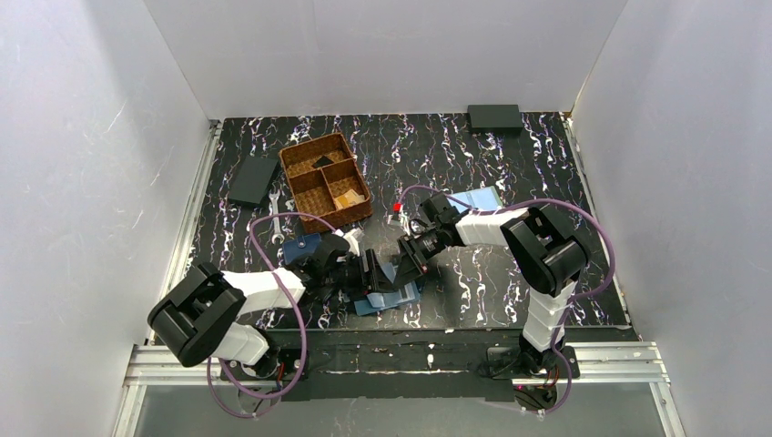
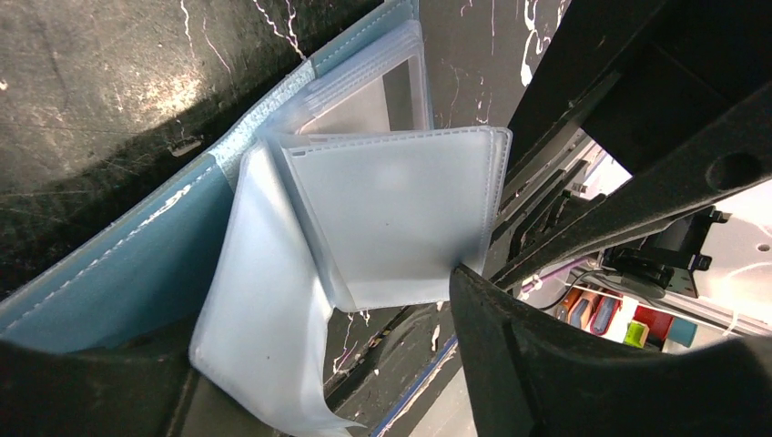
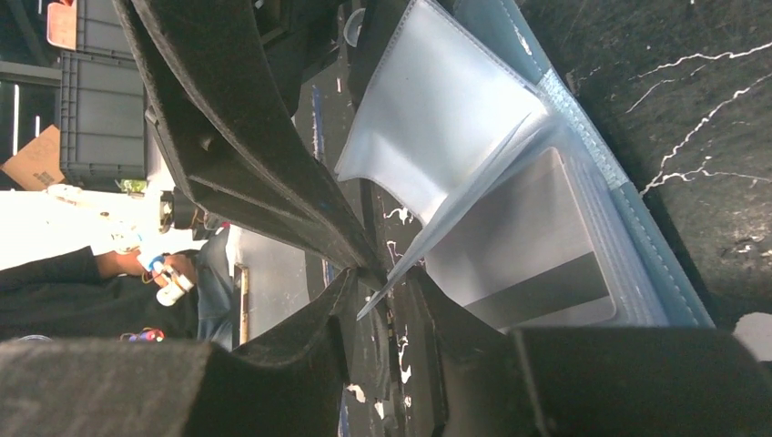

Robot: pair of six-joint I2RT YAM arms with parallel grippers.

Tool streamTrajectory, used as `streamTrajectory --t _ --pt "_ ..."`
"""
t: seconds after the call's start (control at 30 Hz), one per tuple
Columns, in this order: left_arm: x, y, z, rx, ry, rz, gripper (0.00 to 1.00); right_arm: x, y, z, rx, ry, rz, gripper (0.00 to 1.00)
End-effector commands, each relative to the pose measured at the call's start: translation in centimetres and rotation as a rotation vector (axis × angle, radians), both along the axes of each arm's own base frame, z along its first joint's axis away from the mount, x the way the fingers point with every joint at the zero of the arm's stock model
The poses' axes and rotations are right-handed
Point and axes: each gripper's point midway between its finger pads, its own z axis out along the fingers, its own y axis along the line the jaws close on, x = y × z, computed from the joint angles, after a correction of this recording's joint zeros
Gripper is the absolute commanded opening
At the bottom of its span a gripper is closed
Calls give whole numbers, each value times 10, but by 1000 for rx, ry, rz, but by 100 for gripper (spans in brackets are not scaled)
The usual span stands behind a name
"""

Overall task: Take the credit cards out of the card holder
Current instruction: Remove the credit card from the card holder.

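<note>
The steel-blue card holder lies open on the table near the front, its cover flat and its clear sleeves fanned up. A grey credit card with a dark stripe sits in one sleeve pocket. My right gripper reaches in from the right and is part open around the edge of a raised sleeve, whose corner pokes out between the fingers. From the left, my open left gripper stands over the holder, and a loose sleeve droops between its fingers. In the top view both grippers meet over the holder.
A wicker basket with compartments stands at the back left, with a black wallet to its left and a wrench in front of it. A navy wallet lies by the left arm. A pale blue holder and another black wallet lie at the back right.
</note>
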Motion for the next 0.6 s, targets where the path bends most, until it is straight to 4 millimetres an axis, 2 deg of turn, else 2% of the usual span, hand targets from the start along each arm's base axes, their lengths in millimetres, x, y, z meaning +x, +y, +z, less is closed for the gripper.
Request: streamTrajectory --t 0.0,0.1,0.3,0.57 --pt "-1 17 -16 77 3 38 64 -4 11 15 70 -22 56 34" --pt "1 19 -16 71 18 72 70 -4 11 19 82 -31 63 36" --pt "6 19 -10 36 31 130 75 -6 12 17 84 -22 71 41" --pt "12 20 -4 -4 46 188 81 -13 15 14 91 -3 94 57"
